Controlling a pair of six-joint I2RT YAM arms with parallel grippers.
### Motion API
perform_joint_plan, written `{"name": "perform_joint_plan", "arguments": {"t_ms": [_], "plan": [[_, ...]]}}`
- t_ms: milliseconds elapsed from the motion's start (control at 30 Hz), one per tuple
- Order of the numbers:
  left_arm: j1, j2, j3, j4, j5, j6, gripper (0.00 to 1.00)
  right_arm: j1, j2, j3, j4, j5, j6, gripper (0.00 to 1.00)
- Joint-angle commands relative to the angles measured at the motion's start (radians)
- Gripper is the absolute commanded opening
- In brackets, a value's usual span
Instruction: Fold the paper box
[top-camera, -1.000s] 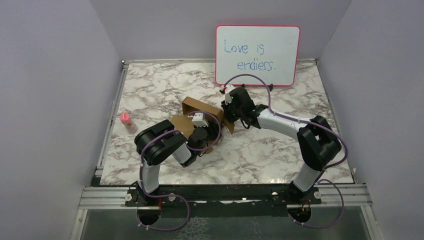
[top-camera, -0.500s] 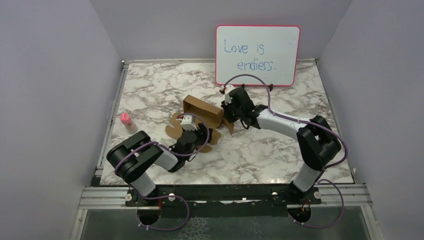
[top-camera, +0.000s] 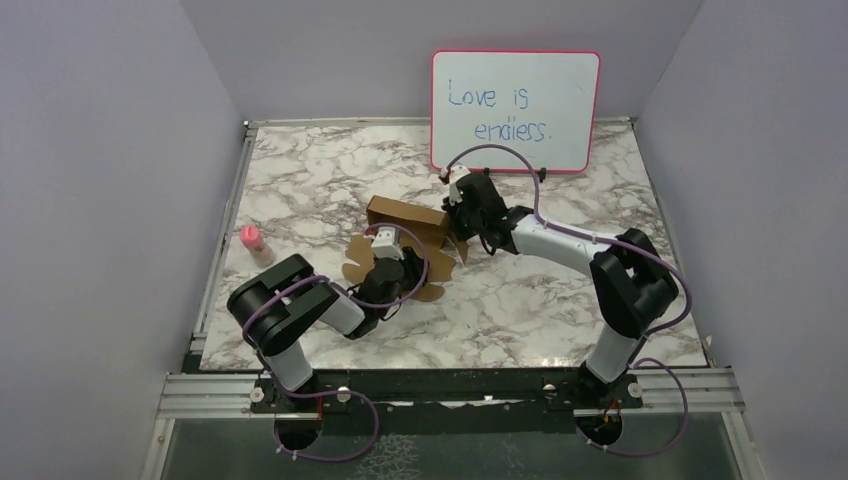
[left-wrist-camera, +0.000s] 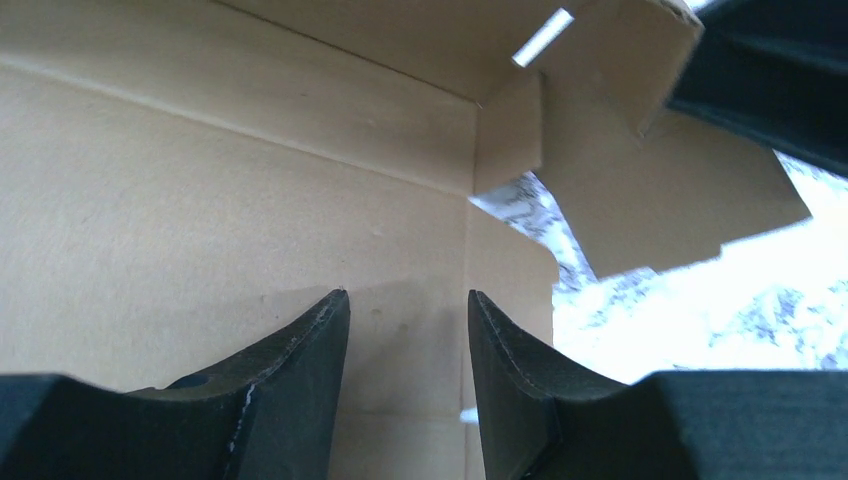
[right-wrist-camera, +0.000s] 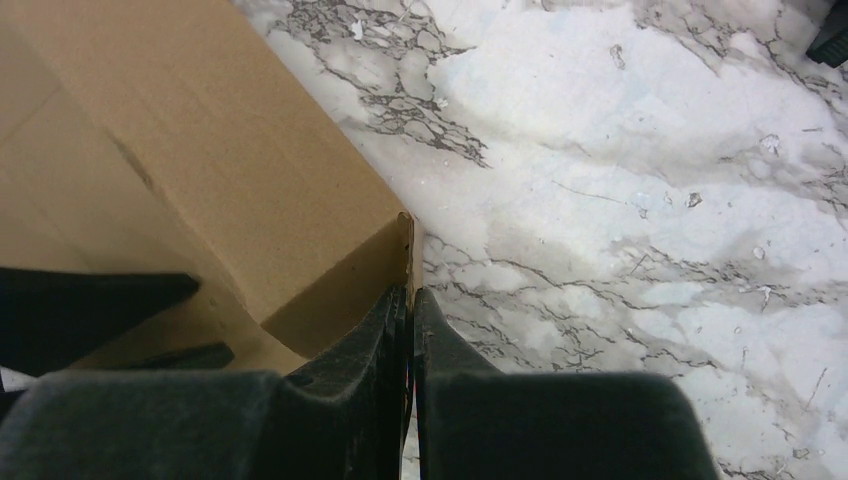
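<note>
at the near side of the marble table (top-camera: 560, 300), the left gripper (top-camera: 392, 262) (left-wrist-camera: 408, 300) reached low into the half-folded paper box (top-camera: 405, 215), its 2 dark fingers (left-wrist-camera: 300, 370) spread with a clear gap and nothing between them. seen from the left wrist, the fingers pointed at the box's pale brown inner panel (left-wrist-camera: 200, 200), where creases ran across the card and 1 upright wall met another at a corner. a loose flap hung at the right of that view, with a patch of marble showing through the gap below it.

from above, the box sat a little left of the table's middle, its back wall raised and its rounded flaps lying flat on the marble toward the arms. a small bottle with a pink cap (top-camera: 252, 243) stood near the table's left edge, well apart from the box.

at the box's right end, the right gripper (top-camera: 456, 230) (right-wrist-camera: 410, 295) came in from the right side. its fingers were pressed together, pinching the thin upright edge at the corner of the box (right-wrist-camera: 200, 150), with bare marble (right-wrist-camera: 650, 200) to the right of them.

against the back wall stood a pink-framed whiteboard (top-camera: 515, 110) with blue handwriting that began "love is".
</note>
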Motion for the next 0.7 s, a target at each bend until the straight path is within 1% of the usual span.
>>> {"name": "perform_joint_plan", "arguments": {"t_ms": [0,133,333,567,667], "plan": [[-0.057,0.043,0.023,-0.058,0.093,-0.052,0.48,0.005,0.032,0.058,-0.006,0.035,0.015,0.10],[-0.094,0.086,0.064,-0.049,0.104,-0.059,0.48,0.004,0.060,0.096,-0.030,0.040,0.019,0.10],[-0.113,0.139,0.103,-0.024,0.107,-0.065,0.48,0.004,0.092,0.138,-0.079,0.020,0.031,0.11],[-0.128,0.153,0.112,0.008,0.123,-0.055,0.48,0.004,0.064,0.019,0.050,0.049,0.036,0.11],[-0.126,0.138,0.099,0.017,0.129,-0.054,0.48,0.004,0.060,-0.015,0.071,0.057,0.036,0.11]]}}
